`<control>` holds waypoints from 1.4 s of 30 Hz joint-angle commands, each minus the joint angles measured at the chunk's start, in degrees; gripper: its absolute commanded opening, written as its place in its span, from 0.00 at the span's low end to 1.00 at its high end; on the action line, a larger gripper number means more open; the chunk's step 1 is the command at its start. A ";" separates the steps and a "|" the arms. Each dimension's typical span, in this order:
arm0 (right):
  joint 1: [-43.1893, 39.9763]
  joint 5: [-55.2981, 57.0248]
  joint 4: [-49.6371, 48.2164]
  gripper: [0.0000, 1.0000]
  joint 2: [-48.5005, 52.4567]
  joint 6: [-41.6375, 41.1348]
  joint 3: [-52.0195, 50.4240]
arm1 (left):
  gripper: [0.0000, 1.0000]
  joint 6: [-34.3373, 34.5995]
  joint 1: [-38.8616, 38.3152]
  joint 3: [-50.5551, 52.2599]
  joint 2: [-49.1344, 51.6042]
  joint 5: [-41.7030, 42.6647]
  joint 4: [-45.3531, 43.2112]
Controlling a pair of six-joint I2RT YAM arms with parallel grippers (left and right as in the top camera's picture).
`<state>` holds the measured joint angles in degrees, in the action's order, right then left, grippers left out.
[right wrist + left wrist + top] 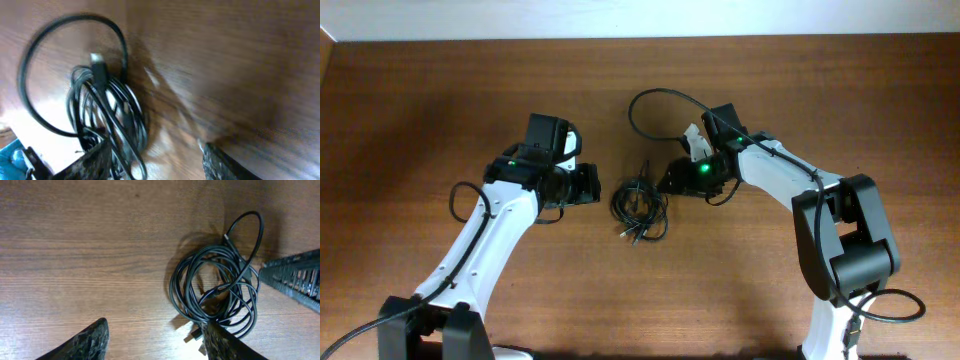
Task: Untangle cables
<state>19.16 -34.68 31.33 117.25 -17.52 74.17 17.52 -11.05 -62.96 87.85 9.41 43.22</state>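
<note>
The cables (638,205) lie as one tangled coil of thin black cords mid-table, with small plugs poking out at its lower edge. My left gripper (594,186) stands open just left of the coil. In the left wrist view the cables (215,287) sit ahead and to the right; the left gripper (157,341) has bare wood between its fingers, and the right finger (222,342) overlaps the coil's near edge. My right gripper (666,181) is open at the coil's upper right. In the blurred right wrist view the cables (105,110) cross the left finger (90,162) of the right gripper (155,162).
A thicker black arm cable (648,102) loops over the table behind the coil, and another (460,200) loops beside the left arm. The right gripper's ribbed finger (295,277) shows at the right of the left wrist view. The table's far edge (640,40) meets a white wall.
</note>
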 commanded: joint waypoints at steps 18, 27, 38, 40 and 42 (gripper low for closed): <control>3.89 6.27 3.87 0.32 -1.70 0.57 0.63 | 0.44 -3.06 -4.57 -0.02 22.12 8.20 -11.32; 5.53 18.12 15.02 0.04 -1.70 -1.57 0.63 | 0.13 -1.75 -4.57 -0.02 22.84 -1.09 -11.04; 4.72 7.67 28.79 0.15 -1.73 -1.29 2.60 | 0.17 2.40 -4.50 -0.02 22.84 -4.98 -11.30; 4.00 7.69 33.77 0.16 -1.75 -1.07 7.72 | 0.18 2.62 -4.50 -0.02 22.84 -4.92 -11.28; 4.52 7.67 35.67 0.20 -1.77 -0.22 14.03 | 0.20 2.64 -4.52 -0.02 22.84 -4.74 -11.30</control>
<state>23.59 -26.09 66.46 116.25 -18.96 82.52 19.33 -16.01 -64.31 108.53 8.73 31.42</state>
